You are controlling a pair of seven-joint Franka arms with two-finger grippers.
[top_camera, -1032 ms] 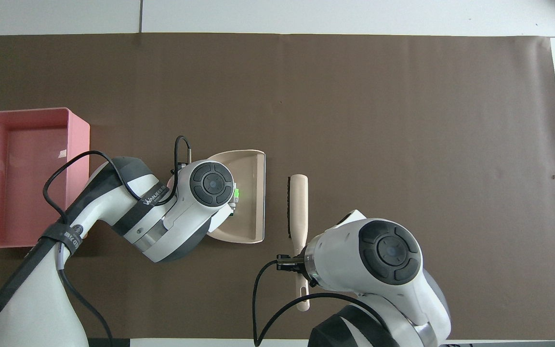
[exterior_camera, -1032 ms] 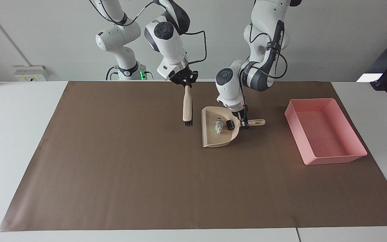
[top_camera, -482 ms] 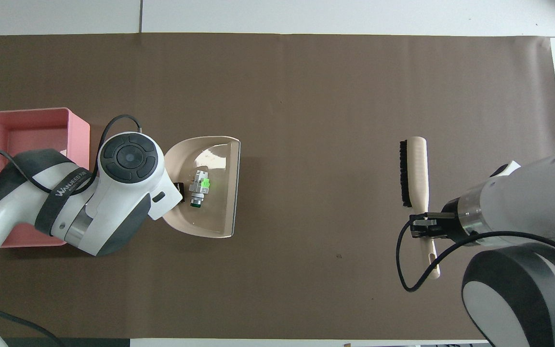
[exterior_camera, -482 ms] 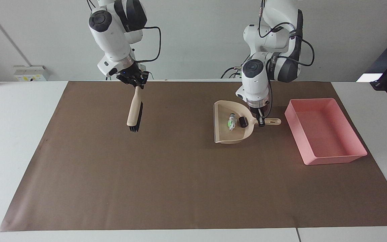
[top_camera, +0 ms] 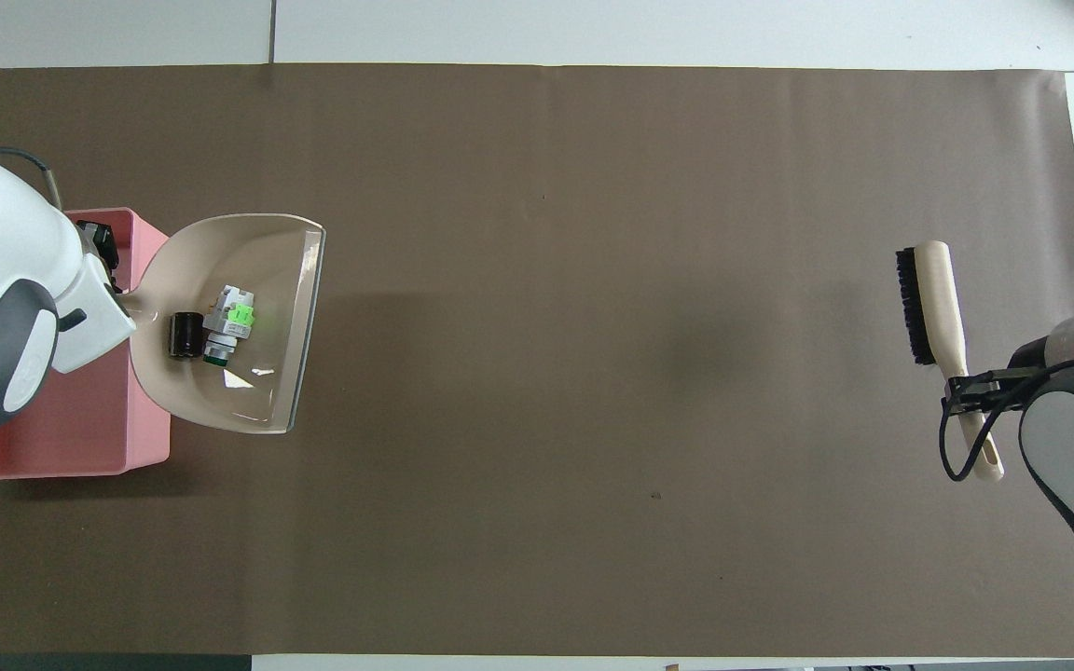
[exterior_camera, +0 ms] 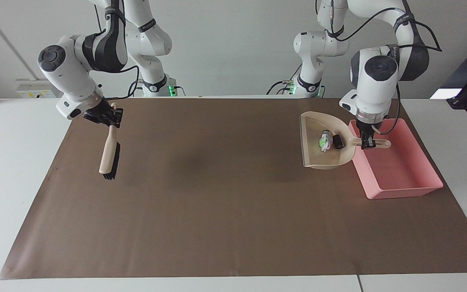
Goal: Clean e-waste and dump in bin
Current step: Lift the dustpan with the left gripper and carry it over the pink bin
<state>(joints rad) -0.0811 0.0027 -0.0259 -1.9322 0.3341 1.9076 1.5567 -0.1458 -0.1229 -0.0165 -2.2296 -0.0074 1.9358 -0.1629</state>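
Note:
My left gripper (exterior_camera: 367, 142) is shut on the handle of the beige dustpan (exterior_camera: 318, 159) and holds it in the air, level, its handle over the pink bin (exterior_camera: 403, 178) and its pan over the mat beside the bin. In the pan lie the e-waste: a white blocky part with a green mark (exterior_camera: 323, 142) and a dark cylinder (exterior_camera: 338, 141). The overhead view shows the left gripper (top_camera: 104, 263), dustpan (top_camera: 268, 382), white part (top_camera: 227, 321), cylinder (top_camera: 185, 335) and bin (top_camera: 89, 452). My right gripper (exterior_camera: 110, 117) is shut on a brush (exterior_camera: 109, 156).
The brush (top_camera: 930, 298) hangs from the right gripper (top_camera: 973, 391) over the mat near the right arm's end of the table. A brown mat (exterior_camera: 217, 211) covers most of the white table.
The left gripper has lifted the dustpan with both pieces and carried it toward the left arm's end, up to the bin. The right gripper has carried the brush to the right arm's end.

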